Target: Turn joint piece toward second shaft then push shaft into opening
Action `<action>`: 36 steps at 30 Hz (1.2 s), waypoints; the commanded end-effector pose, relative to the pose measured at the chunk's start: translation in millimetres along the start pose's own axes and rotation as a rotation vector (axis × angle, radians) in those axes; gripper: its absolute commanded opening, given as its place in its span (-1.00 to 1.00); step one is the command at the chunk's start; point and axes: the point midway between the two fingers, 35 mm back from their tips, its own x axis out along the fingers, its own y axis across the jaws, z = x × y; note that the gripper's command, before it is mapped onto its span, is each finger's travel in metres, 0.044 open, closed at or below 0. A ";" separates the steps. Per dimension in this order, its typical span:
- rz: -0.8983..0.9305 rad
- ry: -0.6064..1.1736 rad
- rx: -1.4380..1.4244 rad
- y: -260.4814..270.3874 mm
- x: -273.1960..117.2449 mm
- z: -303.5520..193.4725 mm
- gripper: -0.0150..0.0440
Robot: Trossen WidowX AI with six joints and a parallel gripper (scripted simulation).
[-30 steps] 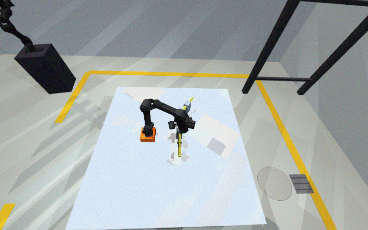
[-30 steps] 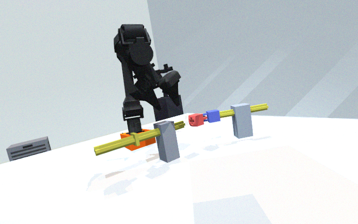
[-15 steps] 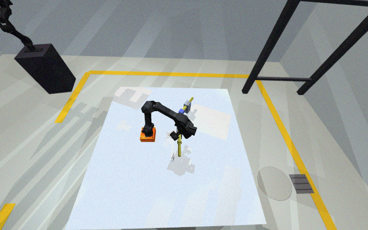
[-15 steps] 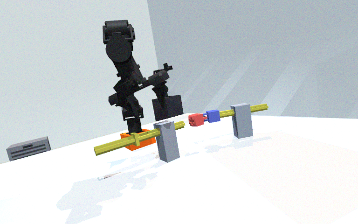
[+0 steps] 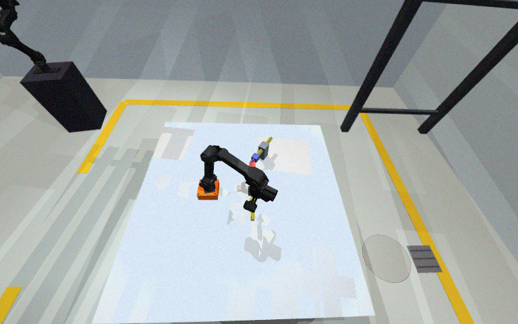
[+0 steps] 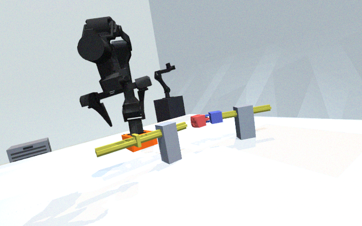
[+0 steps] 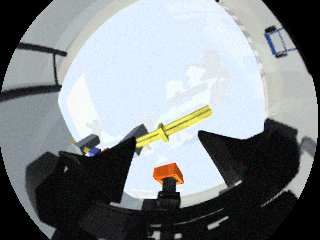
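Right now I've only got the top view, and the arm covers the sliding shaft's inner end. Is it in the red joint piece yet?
Observer: No. The exterior view shows a gap between the inner end of the sliding shaft and the red joint piece.

Operator: Gripper on the shaft?

Observer: No. In the exterior view the gripper is open, both fingertips above the shaft, nothing held.
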 end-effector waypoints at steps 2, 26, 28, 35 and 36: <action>-0.059 -0.002 -0.158 -24.5 -4.4 5.8 1.00; -0.148 0.001 -0.160 -67.1 -0.7 13.3 1.00; -0.148 -0.005 -0.091 -67.7 2.4 13.5 1.00; -0.144 -0.025 0.151 -69.9 13.2 14.1 1.00; -0.144 -0.027 0.185 -70.2 14.7 14.2 1.00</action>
